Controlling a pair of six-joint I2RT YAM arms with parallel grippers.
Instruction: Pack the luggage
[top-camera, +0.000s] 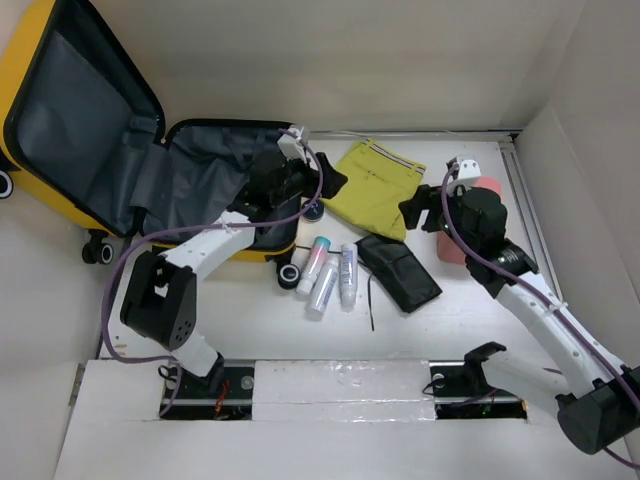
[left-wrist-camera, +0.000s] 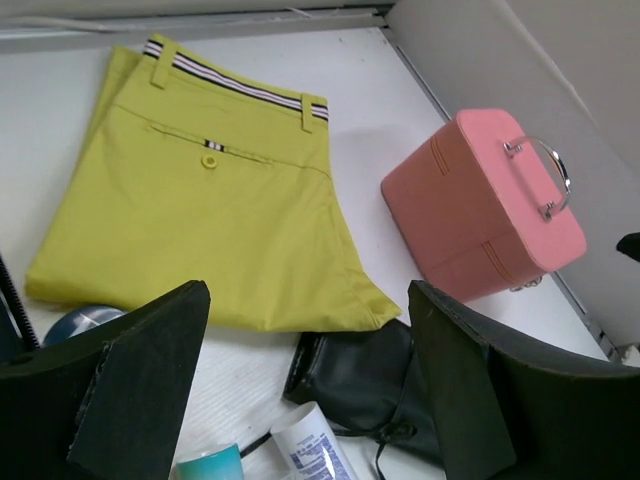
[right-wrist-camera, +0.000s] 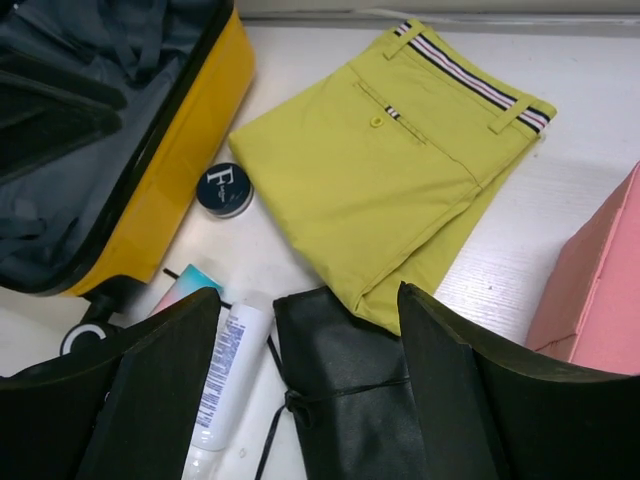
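The yellow luggage (top-camera: 60, 190) lies open at the far left, its grey lining (top-camera: 215, 160) showing; its yellow wall also shows in the right wrist view (right-wrist-camera: 190, 150). My left gripper (top-camera: 330, 180) is open and empty, raised at the luggage's right edge, over the folded yellow-green trousers (left-wrist-camera: 200, 220). My right gripper (top-camera: 412, 212) is open and empty, raised above the flat black pouch (right-wrist-camera: 350, 400) and the trousers' near edge (right-wrist-camera: 400, 170).
Three tubes (top-camera: 330, 272) lie side by side in front of the luggage. A small round tin (right-wrist-camera: 223, 188) sits by its wall. A pink box-shaped case (left-wrist-camera: 480, 210) stands at the right, partly behind my right arm. White walls enclose the table.
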